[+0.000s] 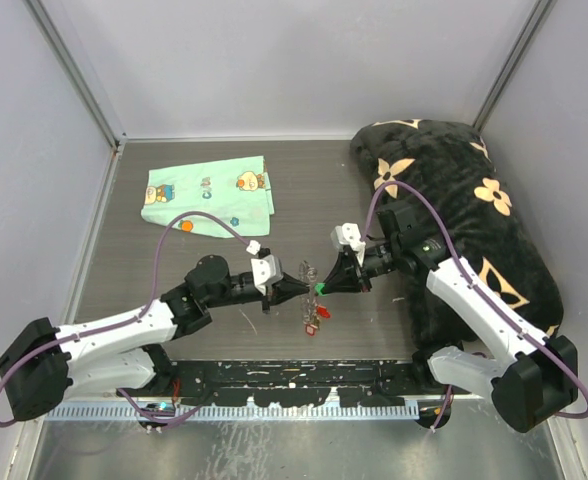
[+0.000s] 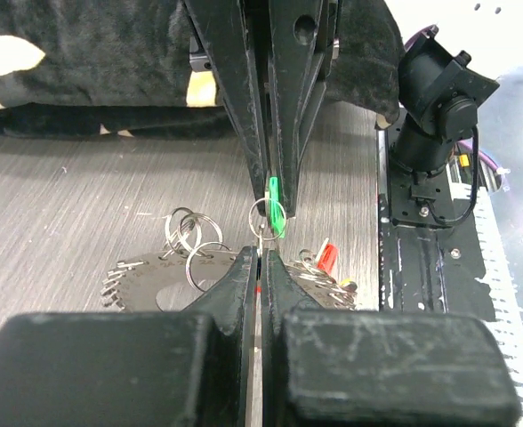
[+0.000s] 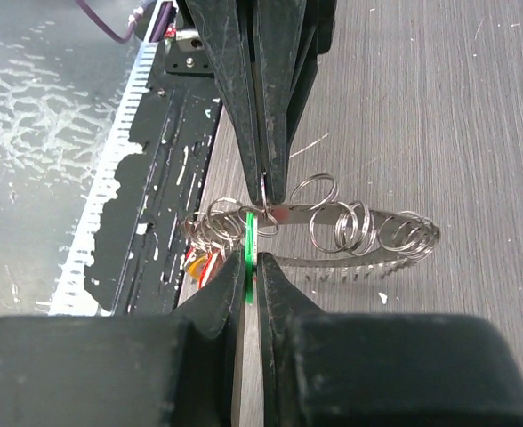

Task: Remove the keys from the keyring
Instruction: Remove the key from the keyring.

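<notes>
The keyring [image 1: 306,272] hangs between my two grippers above the table's middle, a toothed silver band [image 3: 368,222] strung with small split rings [image 2: 189,233]. My left gripper [image 1: 298,290] is shut on one small split ring [image 2: 265,219] at its tips. That ring carries the green-headed key [image 3: 248,233]. My right gripper [image 1: 327,285] is shut on this key's green head [image 2: 277,210], and the two grippers meet tip to tip. Red and orange keys [image 1: 318,313] dangle below the band, on the near side [image 3: 202,263].
A mint-green cartoon-print cloth [image 1: 209,197] lies at the back left. A black floral cushion [image 1: 464,200] fills the right side, behind and under the right arm. A black mounting rail [image 1: 294,382] runs along the near edge.
</notes>
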`<state>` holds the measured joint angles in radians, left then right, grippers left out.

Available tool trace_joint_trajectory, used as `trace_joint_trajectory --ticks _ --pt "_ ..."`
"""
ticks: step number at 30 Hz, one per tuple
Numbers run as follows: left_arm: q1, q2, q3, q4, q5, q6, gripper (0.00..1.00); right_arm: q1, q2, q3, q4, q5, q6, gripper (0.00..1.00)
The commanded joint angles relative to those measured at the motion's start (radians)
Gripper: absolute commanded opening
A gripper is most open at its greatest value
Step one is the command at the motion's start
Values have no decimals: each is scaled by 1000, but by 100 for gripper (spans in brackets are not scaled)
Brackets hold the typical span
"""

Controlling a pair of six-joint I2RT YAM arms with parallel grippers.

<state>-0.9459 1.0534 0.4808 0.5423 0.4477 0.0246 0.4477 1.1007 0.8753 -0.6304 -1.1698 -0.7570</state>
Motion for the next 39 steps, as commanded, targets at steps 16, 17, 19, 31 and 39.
trace_joint_trajectory --ticks 16,17,19,31,39 --pt "3 23 132 -162 93 231 0 11 49 121 -261 101 -292 1" --pt "2 29 131 -157 97 237 0 12 56 123 -265 97 -293 0" --pt "3 36 131 -151 102 250 0 13 69 132 -278 82 -299 1" --pt "3 61 154 -216 149 327 0 27 138 156 -321 49 -320 1" --pt "3 68 195 -294 160 381 0 31 166 163 -291 28 -257 2"
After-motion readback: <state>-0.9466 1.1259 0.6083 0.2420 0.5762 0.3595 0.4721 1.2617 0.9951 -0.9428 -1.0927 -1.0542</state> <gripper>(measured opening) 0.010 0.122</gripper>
